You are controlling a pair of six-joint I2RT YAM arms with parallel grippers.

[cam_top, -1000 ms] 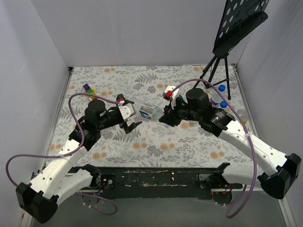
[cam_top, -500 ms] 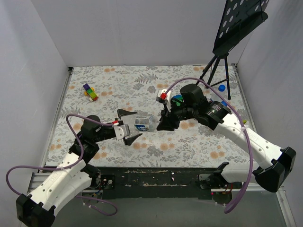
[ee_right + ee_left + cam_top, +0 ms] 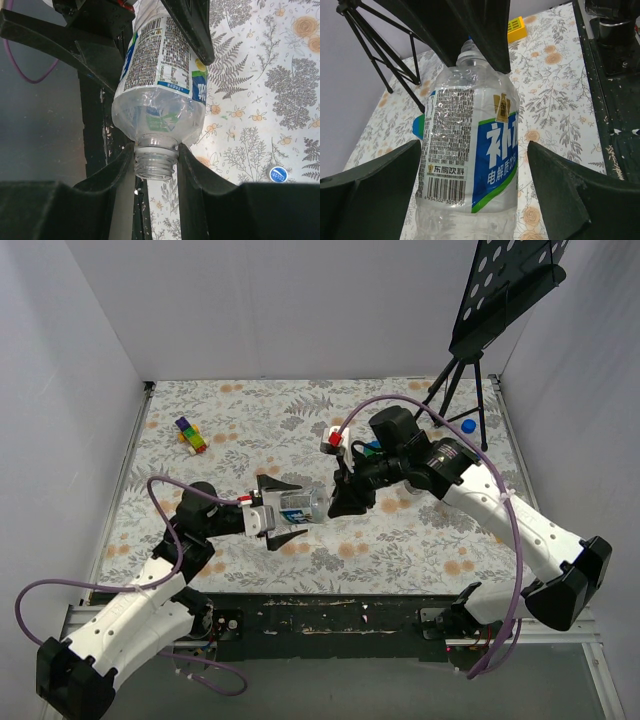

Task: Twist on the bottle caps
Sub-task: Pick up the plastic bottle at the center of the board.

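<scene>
A clear bottle [image 3: 300, 504] with a blue-and-white label hangs level above the table between both arms. My right gripper [image 3: 340, 502] is shut on its bare threaded neck [image 3: 155, 162]; no cap is on it. My left gripper [image 3: 283, 510] stands open around the bottle's lower body [image 3: 470, 145], with a gap showing at the right finger [image 3: 570, 195]. In the right wrist view my right gripper [image 3: 156, 150] pinches the neck just under the collar. One blue cap [image 3: 278, 174] lies on the floral cloth, and another blue cap [image 3: 467, 425] lies by the tripod.
A black music stand [image 3: 462, 370] on a tripod stands at the back right. Coloured toy blocks [image 3: 190, 435] lie at the back left, and a yellow block [image 3: 516, 27] shows beyond the bottle. White walls close in three sides.
The right arm carried the bottle leftward and nearer. The left arm swung right and slid its open jaws around the bottle's base end, narrowing slightly.
</scene>
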